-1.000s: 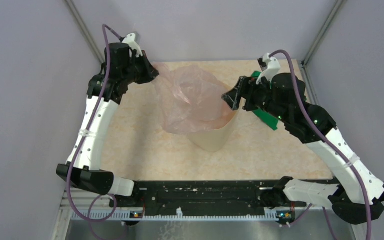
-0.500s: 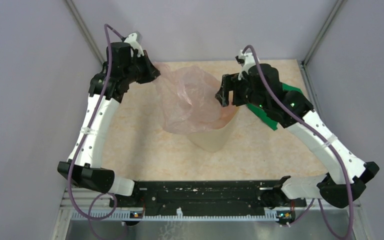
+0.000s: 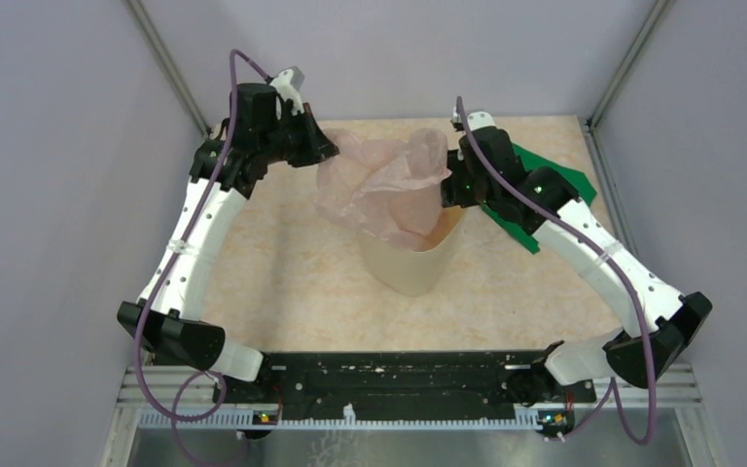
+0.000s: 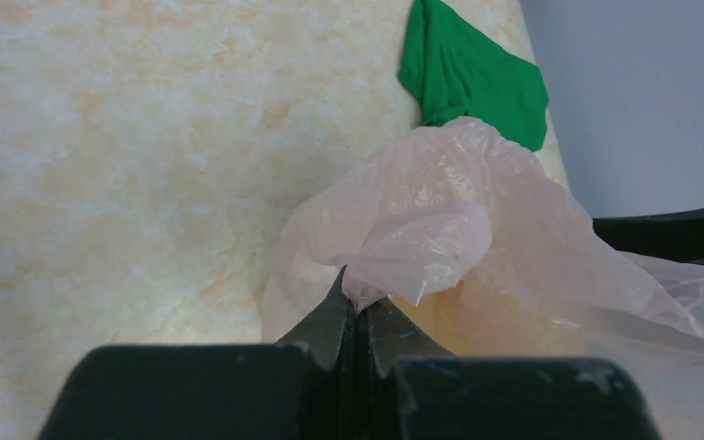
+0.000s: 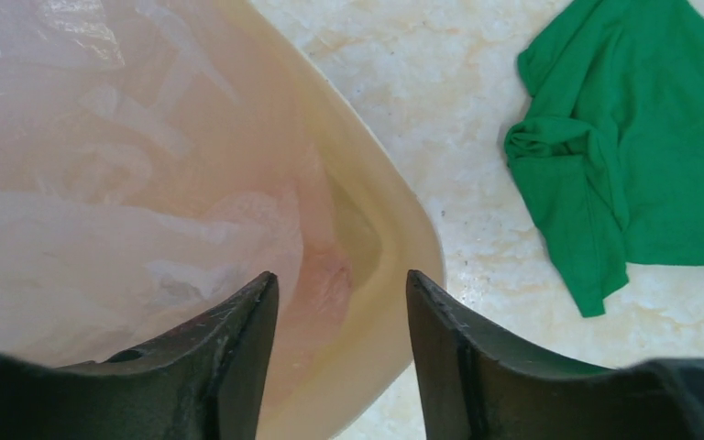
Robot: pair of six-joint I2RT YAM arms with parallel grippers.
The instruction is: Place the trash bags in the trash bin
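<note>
Right gripper swung over trash bin, left gripper pinching trash bag

R gripper apart over bin rim, bag inside, grn cloth

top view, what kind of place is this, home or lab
Likely a robot test cell, not a home: plain walls and metal corner posts box in a marble-look tabletop, and the left arm and right arm are bolted to a black rail at its near edge.
</note>
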